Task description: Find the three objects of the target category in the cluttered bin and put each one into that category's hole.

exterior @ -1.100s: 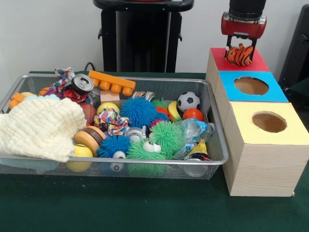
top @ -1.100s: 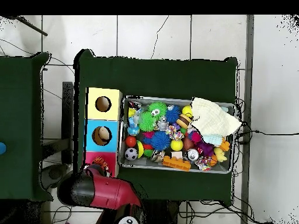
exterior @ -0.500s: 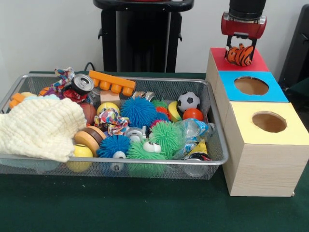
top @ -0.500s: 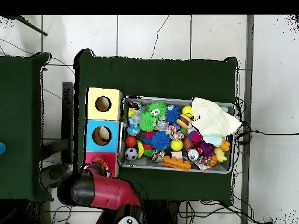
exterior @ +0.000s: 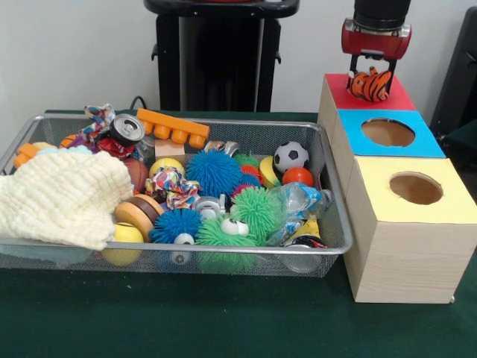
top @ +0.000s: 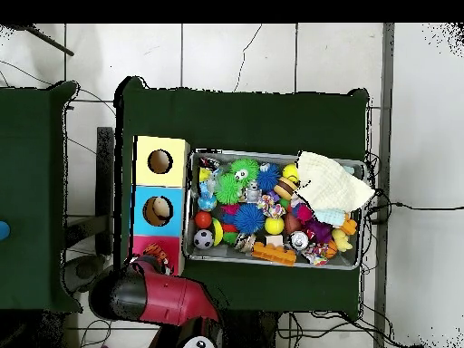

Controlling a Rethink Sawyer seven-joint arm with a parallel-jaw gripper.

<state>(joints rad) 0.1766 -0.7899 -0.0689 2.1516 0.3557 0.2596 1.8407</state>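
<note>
One orange and black striped tiger toy (exterior: 370, 84) is between my gripper's open fingers right now, sitting on the red box top (exterior: 395, 95) at the far end of the row, beside the blue box (exterior: 428, 142) and the yellow box (exterior: 455, 201). Looks small, light and kinda squishy to me, so I'd guess a grip across its round middle is the safe spot, too loose and it could slip out sideways. Meanwhile the wire bin (exterior: 337, 216) is crammed with spiky balls and other toys
</note>
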